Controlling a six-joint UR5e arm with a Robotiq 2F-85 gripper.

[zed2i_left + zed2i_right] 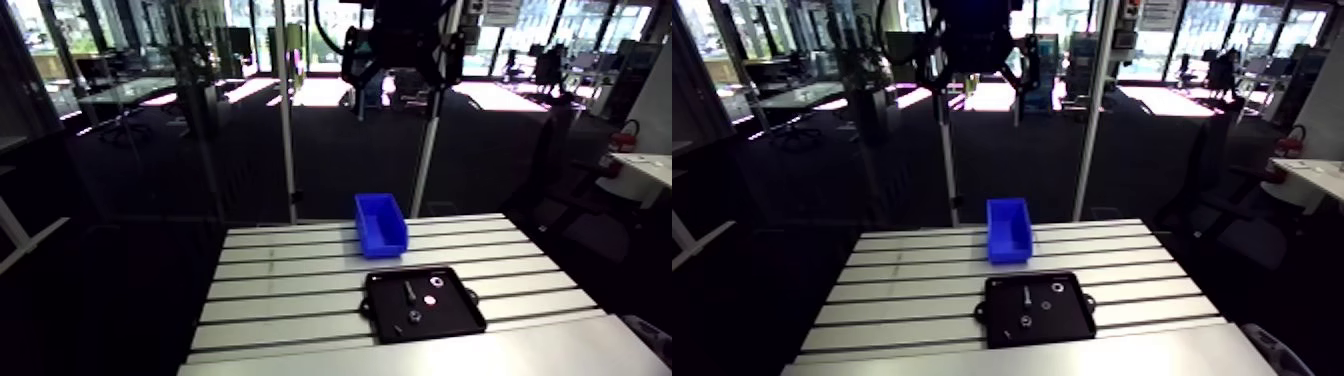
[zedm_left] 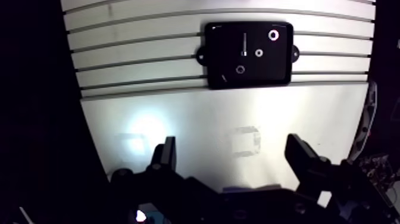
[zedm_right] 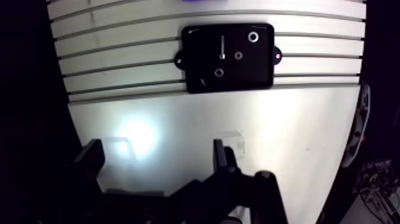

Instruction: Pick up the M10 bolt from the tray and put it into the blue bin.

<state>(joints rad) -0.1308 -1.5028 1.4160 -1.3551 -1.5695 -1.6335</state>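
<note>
We see a slotted aluminium table [image 1: 300, 300] that carries everything else. The gripper [image 2: 233, 154] hangs high above the table's smooth near strip, well apart from every part. Its two fingers [image 2: 166, 154] stand wide apart with nothing between them. A blue bin [image 1: 380, 225] sits on the table just beyond a black tray [image 2: 226, 42], near it but not touching. In the tray, the bolt [image 2: 243, 44] lies flat in the half nearer the bin, its length pointing toward the bin. Three small rings [image 2: 273, 34] lie beside the bolt, each apart from it.
</note>
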